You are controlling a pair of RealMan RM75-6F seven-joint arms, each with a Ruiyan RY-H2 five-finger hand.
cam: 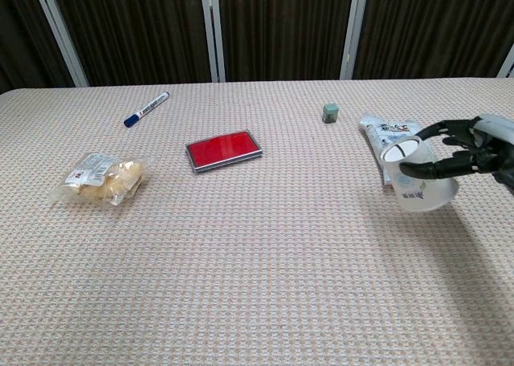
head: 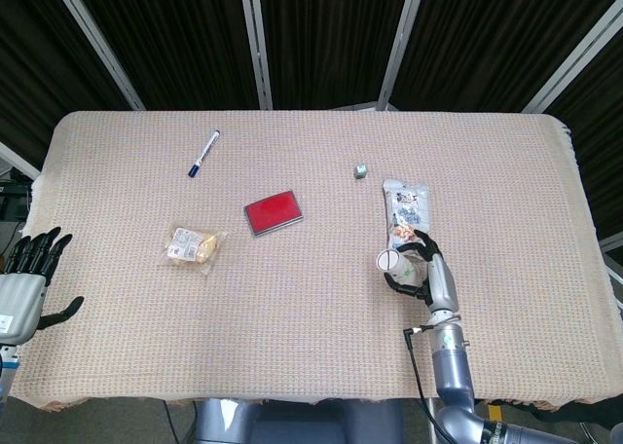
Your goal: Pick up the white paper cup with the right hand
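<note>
The white paper cup (head: 387, 261) (cam: 414, 191) is off the table and tilted, one round end facing up and to the left. My right hand (head: 425, 275) (cam: 472, 152) grips it from the right, fingers (cam: 426, 168) wrapped across its side. It hangs just in front of the snack packet. My left hand (head: 25, 282) is at the table's left edge, low, fingers spread and holding nothing; the chest view does not show it.
A printed snack packet (head: 404, 213) (cam: 391, 138) lies right behind the cup. A small green cube (head: 360, 171) (cam: 330, 112) sits further back. A red flat case (head: 273, 213), a bagged pastry (head: 192, 246) and a blue marker (head: 203, 153) lie to the left.
</note>
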